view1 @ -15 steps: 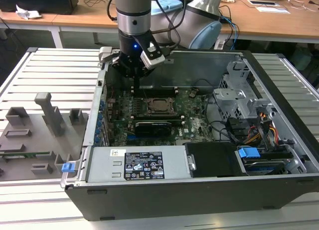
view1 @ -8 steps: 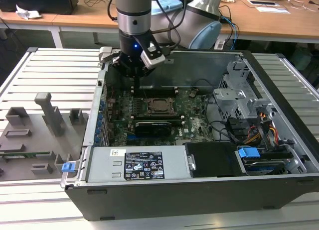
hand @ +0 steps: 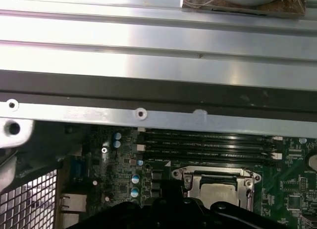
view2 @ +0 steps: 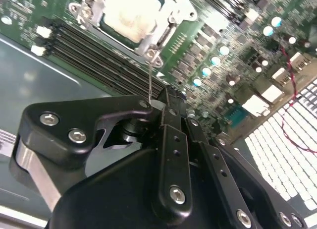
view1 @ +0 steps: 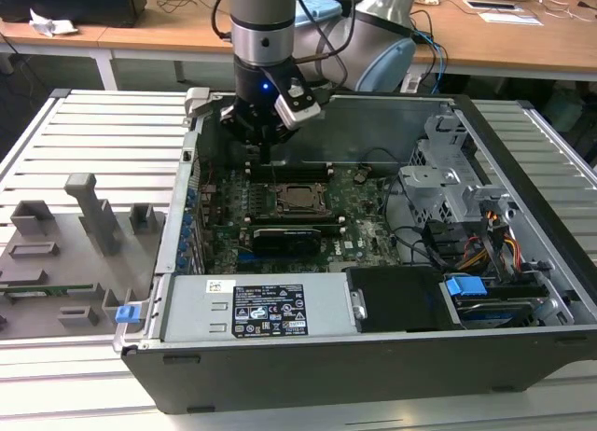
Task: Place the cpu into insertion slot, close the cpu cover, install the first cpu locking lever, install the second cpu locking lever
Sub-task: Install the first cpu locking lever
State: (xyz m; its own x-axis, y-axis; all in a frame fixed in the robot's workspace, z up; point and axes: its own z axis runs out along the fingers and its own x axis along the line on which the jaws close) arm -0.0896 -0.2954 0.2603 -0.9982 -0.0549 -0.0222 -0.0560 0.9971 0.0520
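While the cpu (view2: 131, 16) is lying under its shut cover (view2: 173, 12), the claw (view2: 166, 96) is meeting a lever (view2: 150, 80).
Clenched tight, it is touching the lever's thin end, likely to push it.

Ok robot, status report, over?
Gripper shut, tips at thin locking lever. Cpu seated under closed cpu cover. Nothing blocking seen.

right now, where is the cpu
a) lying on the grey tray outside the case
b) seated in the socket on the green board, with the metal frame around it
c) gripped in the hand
b: in the first wrist view the cpu lies flat in the motherboard, with the silvery cpu cover framing its metal top.
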